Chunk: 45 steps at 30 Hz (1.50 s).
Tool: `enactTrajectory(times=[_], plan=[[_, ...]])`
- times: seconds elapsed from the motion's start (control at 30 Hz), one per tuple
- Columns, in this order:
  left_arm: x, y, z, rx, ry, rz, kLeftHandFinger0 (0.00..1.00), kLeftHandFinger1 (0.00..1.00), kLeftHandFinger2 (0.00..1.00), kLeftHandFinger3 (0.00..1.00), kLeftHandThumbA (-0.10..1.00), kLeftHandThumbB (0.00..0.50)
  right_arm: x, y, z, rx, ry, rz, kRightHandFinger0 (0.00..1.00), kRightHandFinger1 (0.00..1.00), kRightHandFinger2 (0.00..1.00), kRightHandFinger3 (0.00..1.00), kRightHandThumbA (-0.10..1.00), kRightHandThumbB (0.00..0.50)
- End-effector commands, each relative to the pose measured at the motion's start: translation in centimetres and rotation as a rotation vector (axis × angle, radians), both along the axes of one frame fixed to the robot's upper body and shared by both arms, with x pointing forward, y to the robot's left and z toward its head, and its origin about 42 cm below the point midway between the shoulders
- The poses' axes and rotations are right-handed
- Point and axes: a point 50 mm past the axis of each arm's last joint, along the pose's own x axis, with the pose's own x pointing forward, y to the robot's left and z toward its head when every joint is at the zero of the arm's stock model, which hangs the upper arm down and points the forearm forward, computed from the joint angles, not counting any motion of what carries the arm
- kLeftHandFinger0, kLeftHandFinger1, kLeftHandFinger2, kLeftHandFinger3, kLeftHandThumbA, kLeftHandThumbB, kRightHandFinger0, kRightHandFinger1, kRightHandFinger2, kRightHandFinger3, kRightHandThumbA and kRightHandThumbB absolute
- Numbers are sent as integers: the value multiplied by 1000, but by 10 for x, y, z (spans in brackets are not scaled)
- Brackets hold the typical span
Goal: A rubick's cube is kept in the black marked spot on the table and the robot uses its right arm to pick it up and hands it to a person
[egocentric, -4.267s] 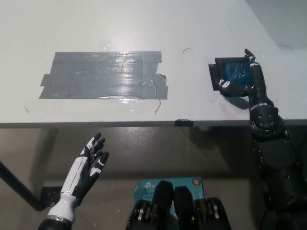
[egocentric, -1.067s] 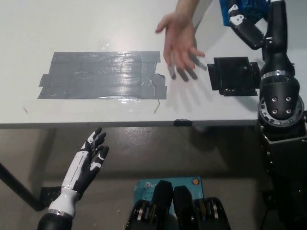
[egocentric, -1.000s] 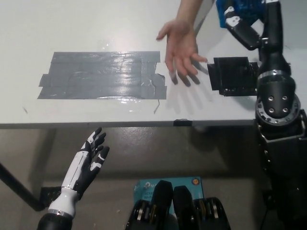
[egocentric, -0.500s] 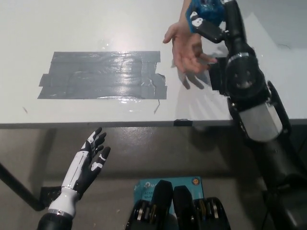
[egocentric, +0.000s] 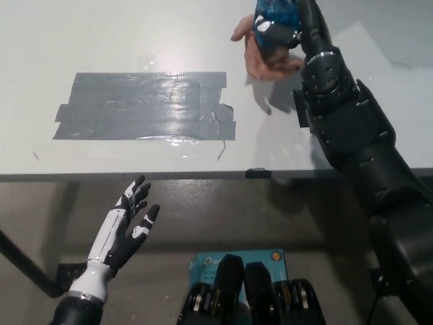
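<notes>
right hand point(egocentric: 279, 30) is clamped round the rubik's cube point(egocentric: 276, 15) right over the person's open palm point(egocentric: 265, 59), so letting go off-centre probably bounces it onto the surface point(egocentric: 135, 34)

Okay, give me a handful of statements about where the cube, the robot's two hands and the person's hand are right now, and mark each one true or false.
1. The right hand holds the Rubik's cube. True.
2. The cube sits on the black marked spot. False: it is lifted, up over the person's hand.
3. The person's hand is palm up under the cube. True.
4. The left hand rests on the grey tape patch. False: it hangs below the table edge, fingers apart, holding nothing.
5. The person's hand lies on the grey tape patch. False: it is to the right of it.
</notes>
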Motion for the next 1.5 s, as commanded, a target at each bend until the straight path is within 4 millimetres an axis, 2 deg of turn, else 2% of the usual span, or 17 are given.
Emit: enactTrajectory(times=[0.0,0.07,0.17,0.23,0.27,0.37,0.4,0.43,0.47,0.57,0.77,0.93,1.07,1.23,1.27,1.3,1.47], plan=[[7,1,16,19,-58,-23,1000,1000,1000,1000,717,242,4,19,33,-2,-121,43,0,354,891,1000,-100,181],[7,1,17,17,-58,-26,1000,1000,1000,1000,714,240,5,18,25,-13,-97,38,0,368,884,982,-100,188],[8,0,17,22,-58,-28,1000,1000,1000,1000,711,240,5,15,13,-37,-60,27,0,336,775,903,-100,193],[8,0,18,26,-58,-28,1000,1000,1000,1000,711,241,6,13,4,-63,-30,36,22,399,792,882,-100,209],[8,0,18,27,-58,-28,1000,1000,1000,1000,712,241,6,12,2,-77,-15,43,203,570,883,913,-100,239],[8,0,18,29,-59,-28,1000,1000,1000,1000,712,241,6,12,-1,-95,5,53,203,570,883,913,-100,239],[8,0,18,30,-60,-29,1000,1000,1000,1000,711,235,6,11,-3,-121,31,72,852,1000,1000,1000,173,293],[8,0,18,30,-62,-30,1000,1000,1000,1000,711,235,6,11,-5,-141,51,86,852,1000,1000,1000,173,293],[8,0,18,31,-61,-31,1000,1000,1000,1000,702,225,6,7,-12,-190,89,109,1000,1000,1000,1000,646,460],[9,0,20,34,-57,-29,1000,1000,1000,1000,686,231,6,3,-14,-176,84,117,1000,1000,1000,1000,756,500],[8,0,19,30,-55,-31,1000,1000,1000,1000,652,217,6,2,-6,-166,24,124,1000,1000,1000,1000,851,500],[9,0,19,31,-56,-29,1000,1000,1000,1000,644,214,6,2,18,-144,-65,126,1000,1000,1000,1000,871,500],[9,0,19,32,-57,-30,1000,1000,1000,1000,633,211,-5,-8,59,-105,-242,104,1000,1000,1000,1000,888,500],[11,-1,21,33,-63,-31,1000,1000,1000,1000,644,217,-50,-24,100,-6,-440,103,1000,1000,1000,1000,861,453],[12,-1,22,33,-65,-31,1000,1000,1000,1000,644,214,-64,-29,107,7,-493,110,1000,1000,1000,1000,892,420],[12,0,22,33,-65,-31,1000,1000,1000,1000,644,212,-93,-39,116,32,-587,133,1000,1000,1000,1000,834,415],[13,2,22,30,-62,-26,1000,1000,1000,1000,647,212,-160,-59,115,57,-705,192,1000,1000,1000,1000,836,392]])
